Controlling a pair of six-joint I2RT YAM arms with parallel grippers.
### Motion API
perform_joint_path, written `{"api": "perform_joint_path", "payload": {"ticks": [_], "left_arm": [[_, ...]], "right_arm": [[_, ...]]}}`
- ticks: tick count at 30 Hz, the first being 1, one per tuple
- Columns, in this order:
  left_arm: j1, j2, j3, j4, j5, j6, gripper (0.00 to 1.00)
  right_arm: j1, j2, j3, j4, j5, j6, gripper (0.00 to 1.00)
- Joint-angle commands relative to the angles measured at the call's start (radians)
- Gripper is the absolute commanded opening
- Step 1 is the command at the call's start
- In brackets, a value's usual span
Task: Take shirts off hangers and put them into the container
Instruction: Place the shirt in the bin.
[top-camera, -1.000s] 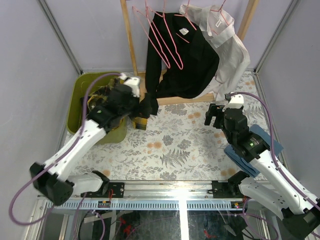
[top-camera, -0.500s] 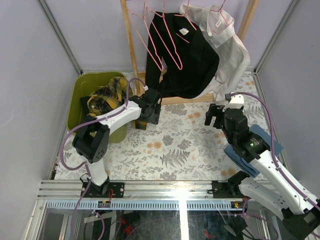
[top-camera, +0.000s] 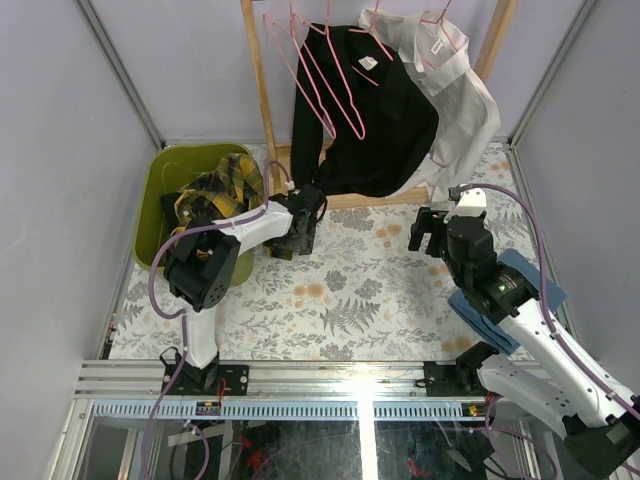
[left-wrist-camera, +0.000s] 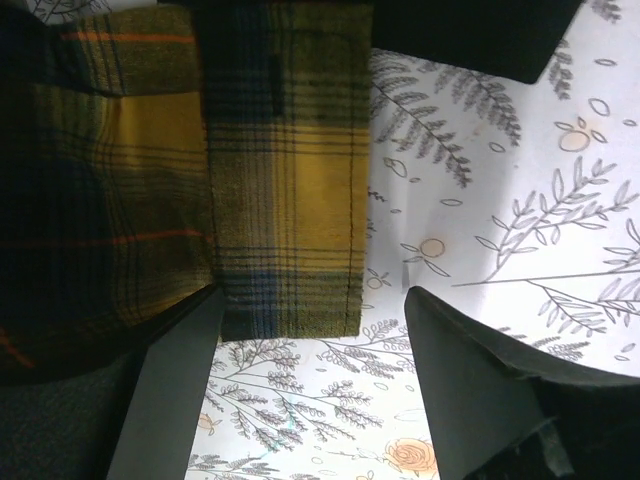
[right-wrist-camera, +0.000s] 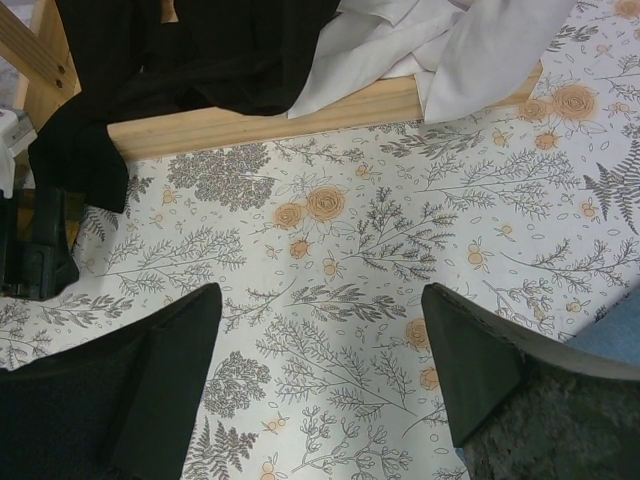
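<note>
On the floral table (top-camera: 350, 290), the right gripper (top-camera: 430, 232) hovers at three o'clock, jaws apart and empty. The left gripper (top-camera: 300, 222) has come down from above to the trailing sleeve (left-wrist-camera: 285, 170) of the plaid shirt (top-camera: 215, 195) — jaws apart, nothing clamped. That sleeve likely needs tucking in. The black shirt (top-camera: 375, 130) and white shirt (top-camera: 465, 110) hang at twelve.

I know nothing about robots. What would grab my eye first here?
Probably the black shirt and white shirt hanging on the wooden rack at the back, with bare pink hangers beside them. Then the yellow plaid shirt heaped in the green tub at left, one plaid end on the table below the open fingers of the left gripper.
</note>
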Motion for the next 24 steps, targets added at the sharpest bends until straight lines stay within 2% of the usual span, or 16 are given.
{"api": "perform_joint_path", "payload": {"ticks": [1, 5, 10, 11, 15, 18, 24], "left_arm": [[0.033, 0.005, -0.015, 0.037, 0.029, -0.019, 0.74], [0.04, 0.037, -0.053, 0.039, 0.104, -0.005, 0.81], [0.041, 0.076, -0.158, 0.085, 0.178, -0.011, 0.76], [0.043, 0.081, -0.178, 0.094, 0.183, -0.015, 0.73], [0.043, 0.092, -0.194, 0.096, 0.182, 0.001, 0.44], [0.043, 0.083, -0.193, 0.094, 0.167, 0.007, 0.28], [0.043, 0.031, -0.191, 0.093, 0.143, 0.028, 0.07]], "right_arm": [[0.003, 0.008, 0.026, 0.007, 0.019, 0.007, 0.89], [0.003, 0.006, 0.02, 0.008, 0.012, 0.014, 0.89], [0.003, 0.01, 0.02, 0.008, 0.011, 0.012, 0.89], [0.003, 0.01, 0.02, 0.006, 0.01, 0.011, 0.88], [0.003, 0.009, 0.015, 0.006, 0.01, 0.014, 0.89], [0.003, 0.008, 0.01, 0.005, 0.007, 0.018, 0.89], [0.003, 0.007, 0.009, 0.004, 0.009, 0.021, 0.89]]}}
